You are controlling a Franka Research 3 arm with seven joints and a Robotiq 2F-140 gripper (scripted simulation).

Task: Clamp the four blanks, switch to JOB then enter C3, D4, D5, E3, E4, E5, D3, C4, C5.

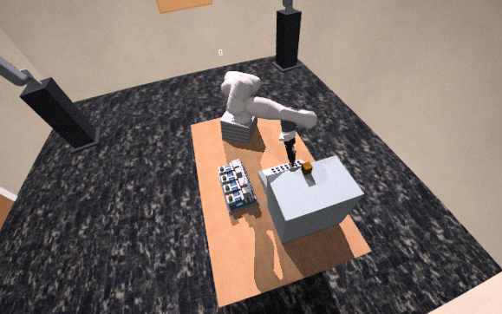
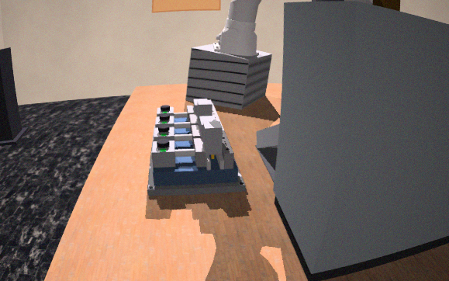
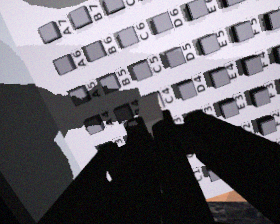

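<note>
With its tips together on nothing, the hand [image 1: 292, 164] [image 3: 154, 109] should meet the C4 key squarely, sparing neighbours.

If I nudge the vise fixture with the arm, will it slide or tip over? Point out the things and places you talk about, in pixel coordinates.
The vise fixture [image 1: 237, 189] [image 2: 196, 175] would probably resist tipping, since it sits low on a wide, flat base plate [image 2: 196, 191]. It looks rigid and fairly heavy, being blocky all over. A hard push might still slide it, as I see nothing fastening it to the table [image 1: 232, 269] [image 2: 130, 241].

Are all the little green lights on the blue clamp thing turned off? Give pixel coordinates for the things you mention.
No, green shows under each black knob [image 2: 163, 143] along the vise block [image 2: 196, 175].
</note>
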